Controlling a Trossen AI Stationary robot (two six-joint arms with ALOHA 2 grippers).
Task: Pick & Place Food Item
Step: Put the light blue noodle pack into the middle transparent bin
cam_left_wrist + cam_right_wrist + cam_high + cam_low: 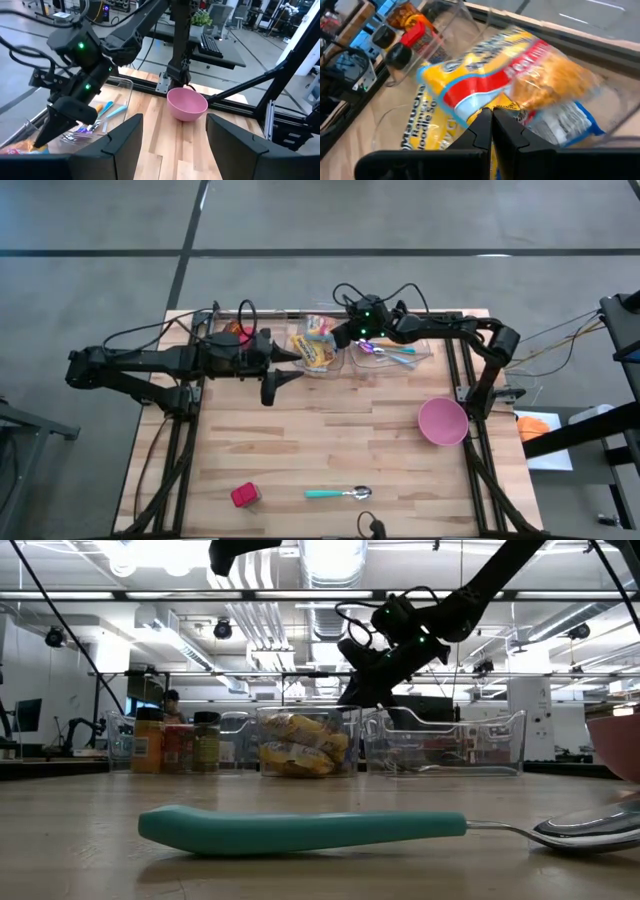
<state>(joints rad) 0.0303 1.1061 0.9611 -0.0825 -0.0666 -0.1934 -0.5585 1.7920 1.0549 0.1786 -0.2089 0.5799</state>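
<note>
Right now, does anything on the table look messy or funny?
A little. The teal-handled metal spoon lies loose on the wooden table, far from the other spoons in the clear plastic bin. A small red block sits alone nearby. Nothing looks spilled.

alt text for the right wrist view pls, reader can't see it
The right gripper, its dark fingers pressed shut, points down at yellow snack packets lying in a clear plastic bin. Beyond the bin, bottles with red and black caps stand in another clear plastic bin.
</note>
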